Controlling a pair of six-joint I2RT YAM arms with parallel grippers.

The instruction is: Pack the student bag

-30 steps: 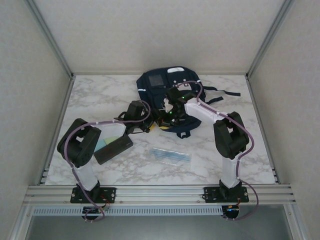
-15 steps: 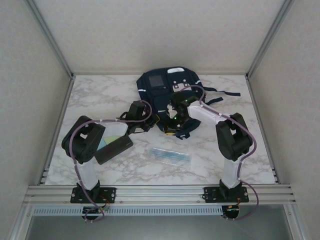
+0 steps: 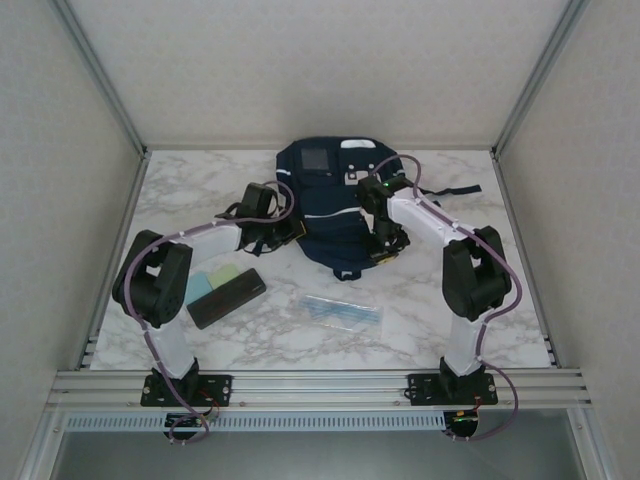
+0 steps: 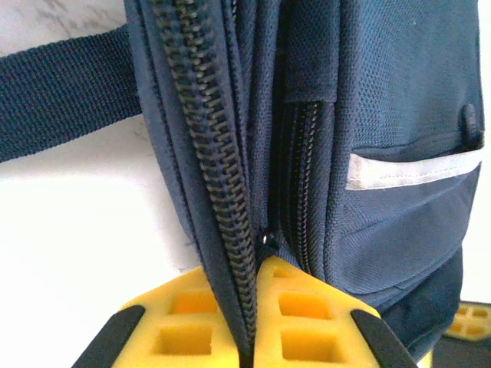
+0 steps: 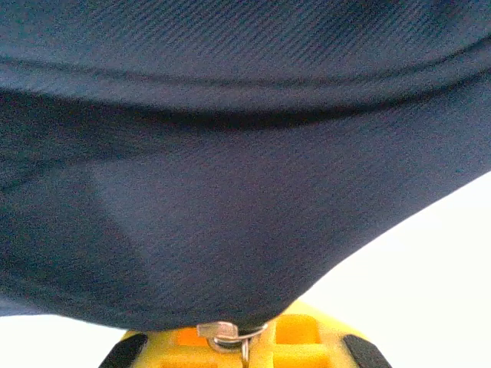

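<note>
The student bag (image 3: 335, 205) lies at the back middle of the marble table, dark navy with white stripes. My left gripper (image 3: 292, 230) is at its left side. In the left wrist view the yellow fingers (image 4: 192, 322) are shut on the fabric edge beside a dark zipper (image 4: 207, 138) of the bag (image 4: 399, 153). My right gripper (image 3: 385, 252) is at the bag's near right edge. In the right wrist view it (image 5: 245, 341) is shut on a small metal zipper pull (image 5: 229, 333) under the navy fabric (image 5: 230, 153).
A black flat case (image 3: 227, 297) lies near the left arm, partly over green and blue pads (image 3: 215, 282). A clear plastic pouch (image 3: 342, 312) lies in the front middle. Loose bag straps (image 3: 445, 190) trail to the right. Side walls stand close to the table.
My left gripper has shut on the bag's zipper edge and drawn it back and left. The right gripper, still shut, has moved right along the bag's near edge.
</note>
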